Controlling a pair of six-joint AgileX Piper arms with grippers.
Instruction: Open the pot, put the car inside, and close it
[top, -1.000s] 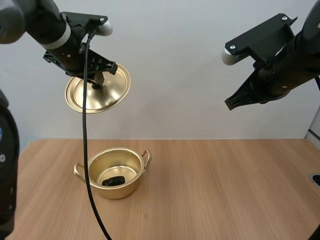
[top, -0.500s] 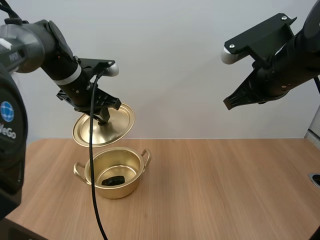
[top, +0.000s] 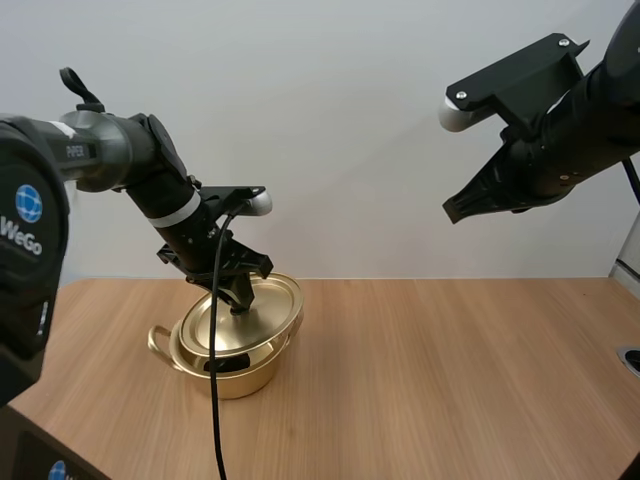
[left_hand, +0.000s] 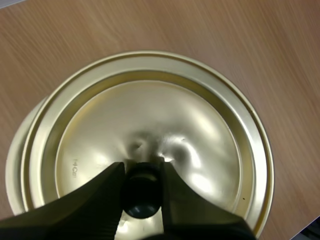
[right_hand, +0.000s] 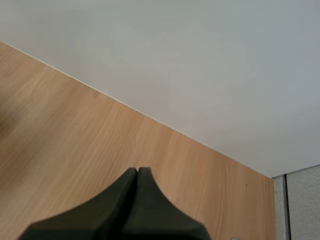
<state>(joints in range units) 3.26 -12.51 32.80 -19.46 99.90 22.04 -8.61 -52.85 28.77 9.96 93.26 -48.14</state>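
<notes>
A gold pot (top: 235, 370) stands on the wooden table at the left. Its gold lid (top: 245, 318) rests tilted on the pot's rim, raised toward the right. My left gripper (top: 240, 305) is shut on the lid's black knob (left_hand: 142, 192); the left wrist view looks straight down on the lid (left_hand: 145, 135) with the fingers pinching the knob. A dark gap under the lid's near edge shows a little of the pot's inside; the car shows in part. My right gripper (top: 452, 211) hangs high at the right, shut on nothing, its fingers (right_hand: 136, 185) together as one wedge.
The wooden table (top: 450, 380) stretches to the right of the pot, bare wood. A pale wall stands behind its far edge. A dark round fitting (top: 630, 358) sits at the table's right edge.
My left gripper has come down and to the right with the lid, from above the pot onto its rim. The car, seen inside the pot before, is still partly in view. The right arm barely moved.
</notes>
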